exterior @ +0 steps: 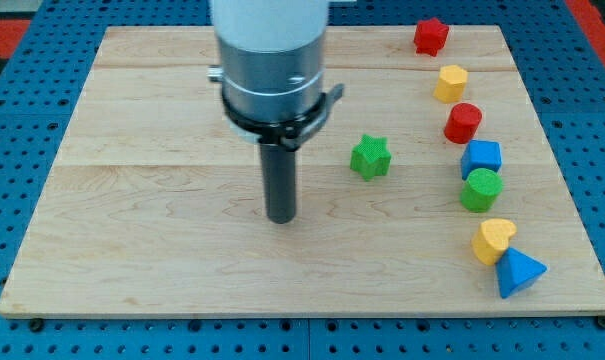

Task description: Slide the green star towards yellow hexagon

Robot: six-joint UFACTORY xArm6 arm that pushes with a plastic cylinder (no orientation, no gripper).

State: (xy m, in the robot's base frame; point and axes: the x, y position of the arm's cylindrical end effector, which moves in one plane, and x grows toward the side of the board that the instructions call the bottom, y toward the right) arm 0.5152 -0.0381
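The green star (370,157) lies on the wooden board (162,250), a little right of centre. The yellow hexagon (450,83) sits up and to the right of it, near the view's top right. My tip (281,217) rests on the board to the left of the green star and slightly lower, a clear gap apart from it. The arm's wide grey and white body hangs above the tip and hides part of the board's top middle.
A column of blocks runs down the view's right side: a red star (431,36), a red cylinder (463,123), a blue cube (482,158), a green cylinder (481,190), a yellow heart (494,240) and a blue triangle (518,272).
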